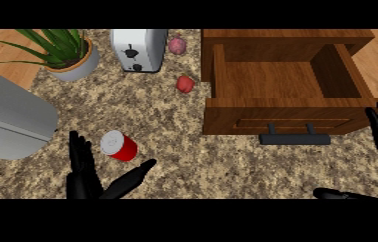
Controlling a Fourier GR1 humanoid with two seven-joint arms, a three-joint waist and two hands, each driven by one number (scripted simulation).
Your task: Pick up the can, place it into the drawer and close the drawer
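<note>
Left hand [87, 178] at lower left, fingers straight and spread, holding nothing, red can [119, 145] just beside them. Open drawer [284, 117] at upper right. Right hand [341, 194] at lower right edge, can't tell its fingers.

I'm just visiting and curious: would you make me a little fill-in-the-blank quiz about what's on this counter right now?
1. The can lying on the counter has a body coloured ____.
2. The wooden drawer with the black handle stands ____.
3. The left hand, fingers straight, is next to the ____.
4. The green plant grows in a grey ____.

Missing words: red; open; can; pot
</note>
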